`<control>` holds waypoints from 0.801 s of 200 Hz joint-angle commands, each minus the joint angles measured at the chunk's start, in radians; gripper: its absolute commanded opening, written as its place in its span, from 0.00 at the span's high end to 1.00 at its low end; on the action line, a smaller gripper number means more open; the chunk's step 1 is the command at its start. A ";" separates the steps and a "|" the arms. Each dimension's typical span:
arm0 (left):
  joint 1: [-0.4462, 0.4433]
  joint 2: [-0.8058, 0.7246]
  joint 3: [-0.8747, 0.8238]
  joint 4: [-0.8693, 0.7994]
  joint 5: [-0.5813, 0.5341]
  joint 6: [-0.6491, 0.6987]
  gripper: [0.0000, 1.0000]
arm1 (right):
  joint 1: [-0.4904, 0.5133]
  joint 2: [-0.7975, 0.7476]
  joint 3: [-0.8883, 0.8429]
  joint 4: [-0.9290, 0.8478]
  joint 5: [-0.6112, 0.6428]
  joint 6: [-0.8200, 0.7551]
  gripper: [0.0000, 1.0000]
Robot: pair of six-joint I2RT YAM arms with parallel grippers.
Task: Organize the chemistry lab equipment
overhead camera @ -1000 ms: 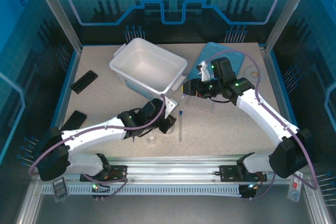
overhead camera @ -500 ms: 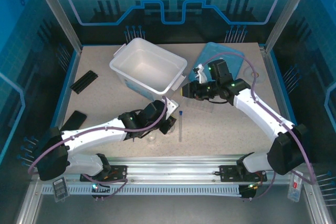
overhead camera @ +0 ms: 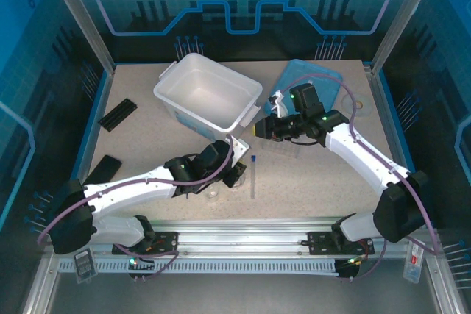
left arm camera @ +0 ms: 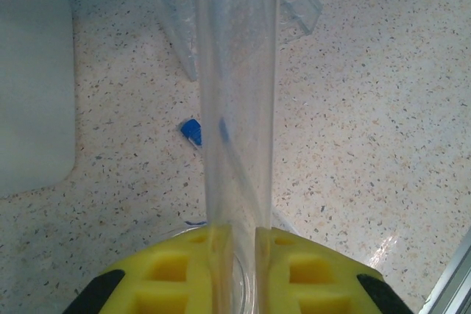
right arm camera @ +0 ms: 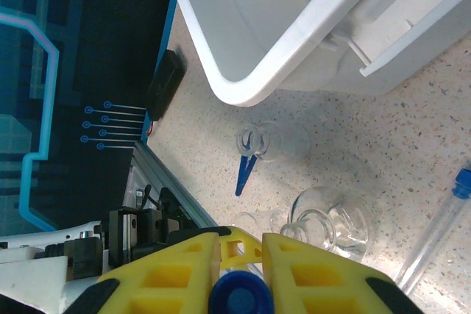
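Right hand (right arm camera: pixel 241 249) closed in around blue-capped tube (right arm camera: pixel 239 293), cap facing camera

left wrist: clear tube (left arm camera: pixel 237 71) runs out of frame, far end cut off | tube rack (left arm camera: pixel 298 1) cropped at picture's edge, partly behind that tube | right wrist: blue cap (right arm camera: pixel 240 295) cut by picture's edge, its tube hidden; right gripper (right arm camera: pixel 240 244) contact unclear | top external: beakers (overhead camera: pixel 213 195) too small to tell apart

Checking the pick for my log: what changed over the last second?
The right gripper shifted slightly left and closed on a blue-capped tube. The left gripper kept its grip on the clear tube; the white bin and loose tube stayed put.
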 commanded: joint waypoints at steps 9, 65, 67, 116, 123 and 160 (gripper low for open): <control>-0.010 -0.018 0.029 0.008 -0.021 0.029 0.86 | 0.003 0.007 0.024 -0.016 -0.048 -0.011 0.83; -0.010 -0.010 0.040 -0.002 -0.046 0.002 0.63 | -0.014 -0.016 0.045 -0.070 0.011 -0.036 0.84; -0.009 -0.010 0.040 -0.002 -0.045 0.001 0.61 | -0.013 -0.017 0.047 -0.074 0.016 -0.038 0.84; -0.009 -0.024 0.050 0.000 -0.041 -0.027 0.48 | -0.021 -0.059 0.052 -0.118 0.140 -0.063 0.84; -0.009 -0.027 0.047 0.003 -0.043 -0.032 0.44 | -0.021 -0.068 0.052 -0.126 0.167 -0.066 0.84; -0.006 -0.038 0.031 0.009 -0.046 -0.076 0.36 | -0.015 -0.122 0.052 -0.165 0.357 -0.084 0.84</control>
